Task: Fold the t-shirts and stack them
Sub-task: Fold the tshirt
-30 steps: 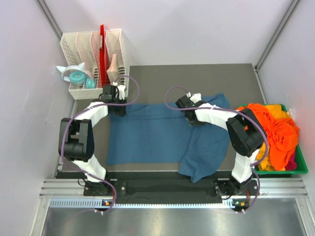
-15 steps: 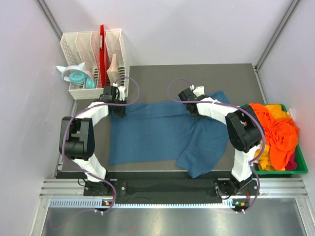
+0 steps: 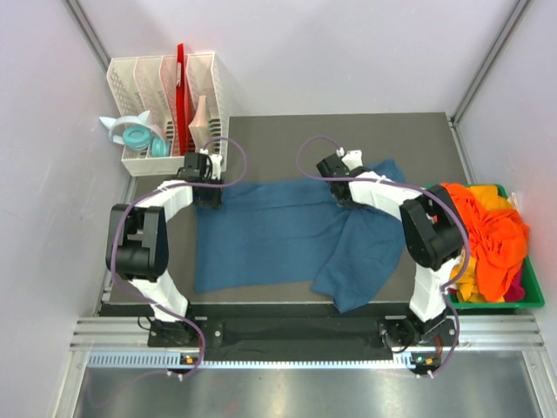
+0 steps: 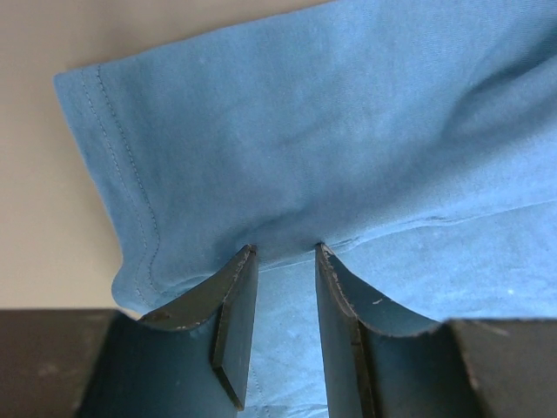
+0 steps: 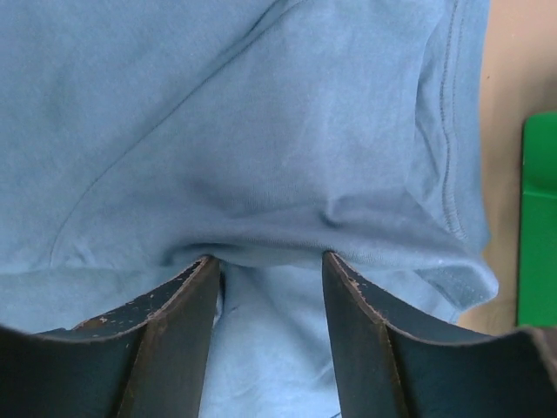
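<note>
A large teal-blue t-shirt (image 3: 278,235) lies spread on the dark mat, its right part folded over toward the near edge. My left gripper (image 3: 207,197) rests at the shirt's far left corner. In the left wrist view its jaws (image 4: 285,247) stand apart, tips pressed against a fold of the blue cloth (image 4: 331,139), with only flat fabric showing between them. My right gripper (image 3: 348,197) is at the shirt's far right part. Its jaws (image 5: 268,256) are wider apart, tips against a ridge of the cloth (image 5: 261,131). Orange t-shirts (image 3: 487,231) are heaped in the bin at the right.
A green plastic bin (image 3: 500,303) sits at the mat's right edge and shows in the right wrist view (image 5: 540,218). A white file rack (image 3: 170,96) with cat-ear headphones at it stands at the far left. Bare mat (image 3: 392,139) lies beyond the shirt.
My right gripper has moved toward the far edge, and the shirt's right part and left edge have shifted slightly. The left gripper has stayed in place.
</note>
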